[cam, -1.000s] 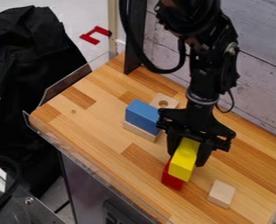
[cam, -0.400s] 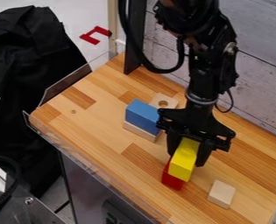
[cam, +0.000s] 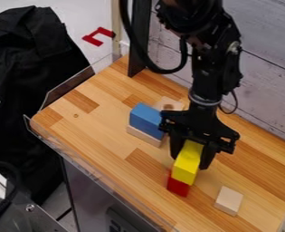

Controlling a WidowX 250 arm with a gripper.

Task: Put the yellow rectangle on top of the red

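Two blocks matter to us: the yellow block, grasped between the jaws of our gripper, and the red block, standing on the surface below it. The yellow's near end overlaps the red in the camera view; we cannot tell whether they touch or a gap remains.

We judge the step in hand to be the final lining-up and set-down. We should centre the yellow over the red first, since its far end seems to reach past the support, then lower it straight and gently until it bears flat. Pressing at a slant could tip or skid the red. Once the weight rests evenly, we should part the jaws slowly, both sides alike, and rise straight up so neither drags the yellow. The pale cube sits nearby, apart from the red; we should steer clear of it.
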